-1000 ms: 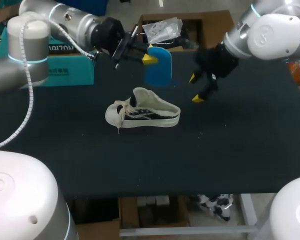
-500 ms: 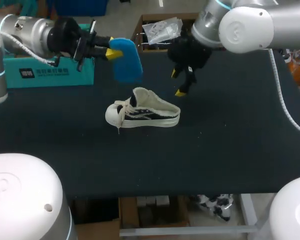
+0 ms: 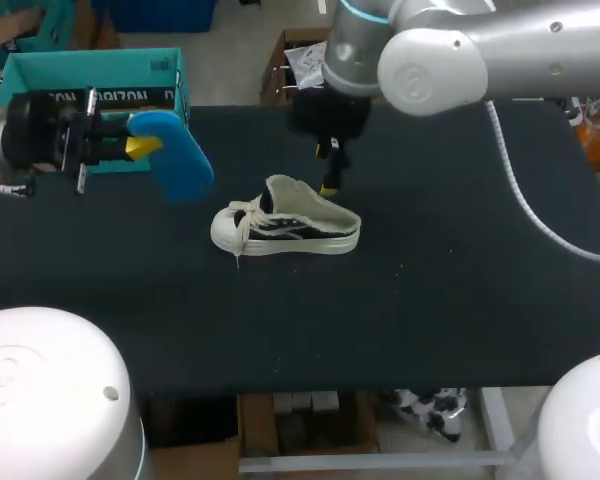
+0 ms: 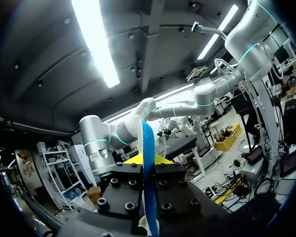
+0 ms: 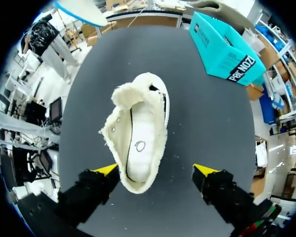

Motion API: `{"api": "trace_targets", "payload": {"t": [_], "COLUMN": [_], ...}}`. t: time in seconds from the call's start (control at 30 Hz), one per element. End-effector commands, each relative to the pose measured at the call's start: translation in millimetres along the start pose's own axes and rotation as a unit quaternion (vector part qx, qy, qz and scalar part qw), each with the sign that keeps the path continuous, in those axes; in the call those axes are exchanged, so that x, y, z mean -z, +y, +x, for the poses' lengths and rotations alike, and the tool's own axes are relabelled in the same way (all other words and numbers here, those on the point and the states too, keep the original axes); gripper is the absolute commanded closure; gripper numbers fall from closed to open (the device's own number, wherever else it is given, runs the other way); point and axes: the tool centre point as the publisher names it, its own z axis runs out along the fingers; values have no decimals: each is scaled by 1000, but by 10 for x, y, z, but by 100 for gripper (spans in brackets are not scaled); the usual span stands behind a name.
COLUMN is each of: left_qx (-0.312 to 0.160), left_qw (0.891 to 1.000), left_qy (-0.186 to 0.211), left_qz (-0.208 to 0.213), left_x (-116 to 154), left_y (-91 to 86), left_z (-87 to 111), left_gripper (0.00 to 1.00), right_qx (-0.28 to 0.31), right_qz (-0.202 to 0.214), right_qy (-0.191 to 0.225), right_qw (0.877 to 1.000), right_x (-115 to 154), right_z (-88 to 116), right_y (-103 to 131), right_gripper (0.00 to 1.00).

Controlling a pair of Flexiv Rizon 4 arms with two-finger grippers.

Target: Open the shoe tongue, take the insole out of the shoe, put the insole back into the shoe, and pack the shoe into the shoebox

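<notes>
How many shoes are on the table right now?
1. The white shoe stands on its sole in the middle of the table, right below the open right end effector. No other shoe shows on the table.

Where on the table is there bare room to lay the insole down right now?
Bare table lies between the shoe and the near edge, and beyond the shoe's heel. Crowded: behind the shoe under the right gripper, and far left around the shoebox, left gripper and insole.
</notes>
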Motion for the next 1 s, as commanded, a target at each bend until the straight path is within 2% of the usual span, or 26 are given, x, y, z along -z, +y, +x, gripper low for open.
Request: {"api": "trace_targets", "payload": {"t": [0.03, 0.37, 0.6, 0.63, 0.7, 0.73, 0.77, 0.8, 1.0], "left_qx": [1, 4, 6, 6, 8, 8, 9, 11, 16], "left_qw": [961, 953, 949, 949, 948, 948, 948, 948, 948], "left_qy": [-277, -302, -314, -316, -318, -319, -319, -320, -318], "left_qz": [-5, -3, -2, -1, 0, 0, 1, 1, 4], "left_x": [166, 407, 555, 571, 612, 629, 641, 648, 684], "left_y": [-51, -28, 11, 23, 44, 51, 62, 69, 133], "left_z": [196, 420, 507, 513, 517, 513, 510, 508, 455], "left_gripper": [100, 100, 100, 100, 100, 100, 100, 100, 100], "right_qx": [-2, -5, -6, -7, -8, -9, -10, -13, -26], "right_qz": [82, 94, 85, 87, 86, 86, 86, 87, 94], "right_qy": [0, -3, 2, 3, 4, 4, 5, 6, 6], "right_qw": [997, 996, 996, 996, 996, 996, 996, 996, 995], "right_x": [-156, -357, -445, -454, -465, -469, -472, -474, -481], "right_z": [-37, -65, -66, -70, -83, -89, -94, -99, -93], "right_y": [81, 239, 315, 327, 342, 347, 352, 359, 374], "right_gripper": [0, 0, 11, 16, 49, 55, 91, 100, 100]}}
